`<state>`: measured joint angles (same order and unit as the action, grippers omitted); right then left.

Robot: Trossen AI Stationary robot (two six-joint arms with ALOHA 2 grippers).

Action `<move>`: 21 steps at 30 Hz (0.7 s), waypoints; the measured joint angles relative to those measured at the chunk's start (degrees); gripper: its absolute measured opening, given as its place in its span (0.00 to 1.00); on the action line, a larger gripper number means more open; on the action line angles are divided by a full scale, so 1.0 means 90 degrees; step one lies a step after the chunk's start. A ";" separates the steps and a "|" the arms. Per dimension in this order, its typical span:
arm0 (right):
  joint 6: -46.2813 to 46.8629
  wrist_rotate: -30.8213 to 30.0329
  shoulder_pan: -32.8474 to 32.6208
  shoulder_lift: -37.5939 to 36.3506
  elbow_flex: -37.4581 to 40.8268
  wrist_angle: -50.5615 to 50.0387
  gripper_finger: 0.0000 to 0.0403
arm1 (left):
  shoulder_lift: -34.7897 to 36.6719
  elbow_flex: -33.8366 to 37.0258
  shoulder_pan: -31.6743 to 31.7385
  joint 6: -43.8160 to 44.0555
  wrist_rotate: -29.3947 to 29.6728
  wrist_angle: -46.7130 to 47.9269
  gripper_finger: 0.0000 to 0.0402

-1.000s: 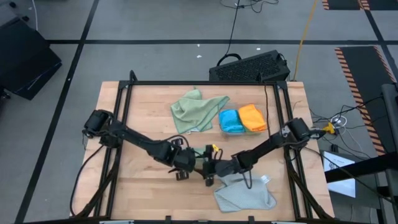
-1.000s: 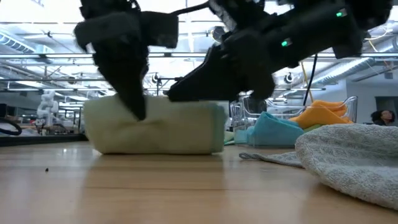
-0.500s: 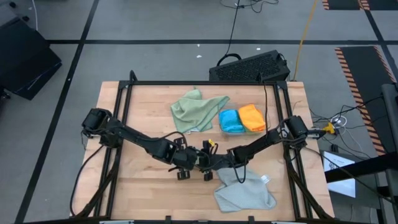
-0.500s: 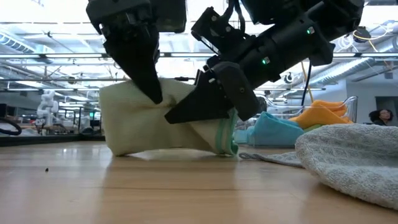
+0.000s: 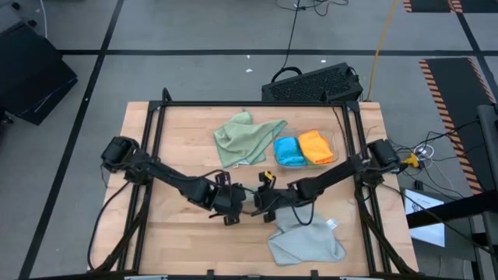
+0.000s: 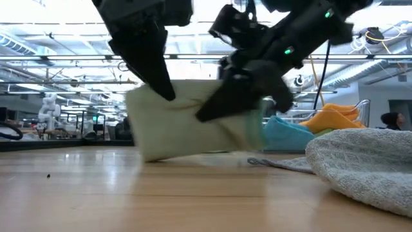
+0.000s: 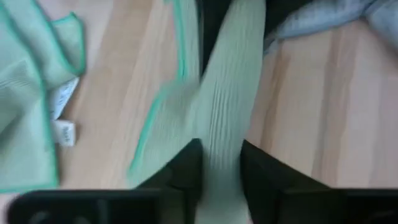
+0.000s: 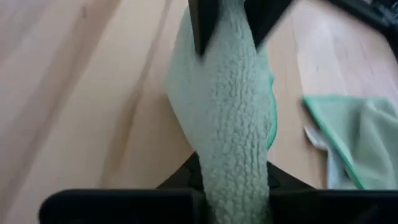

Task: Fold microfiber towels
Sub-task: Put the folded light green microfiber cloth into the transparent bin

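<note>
A pale sage green towel (image 6: 193, 119) is held just above the table (image 5: 179, 140) near its front middle; it is pinched between the left gripper (image 7: 219, 171) and the right gripper (image 8: 233, 171), both closed on the cloth; a second sage towel (image 5: 247, 138) lies beyond it.

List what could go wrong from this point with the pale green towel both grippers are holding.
1. The left gripper and right gripper each pinch the pale green towel by a narrow bunch, so a pull apart could slip it free.
2. Its lower edge is at the table; dragging could undo the fold.
3. The grey towel lies right beside the grippers, and a low sweep might snag it.
</note>
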<state>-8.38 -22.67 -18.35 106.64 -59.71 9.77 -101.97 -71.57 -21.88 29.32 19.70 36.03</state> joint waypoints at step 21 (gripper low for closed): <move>0.1085 -0.3375 0.0655 -0.4174 0.0008 -0.6583 0.05 | 0.1182 0.0012 0.0470 -0.0634 0.2499 0.1470 0.53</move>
<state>1.39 -53.04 -12.45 69.07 -59.64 -49.47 -91.34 -71.46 -17.64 23.61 42.19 49.26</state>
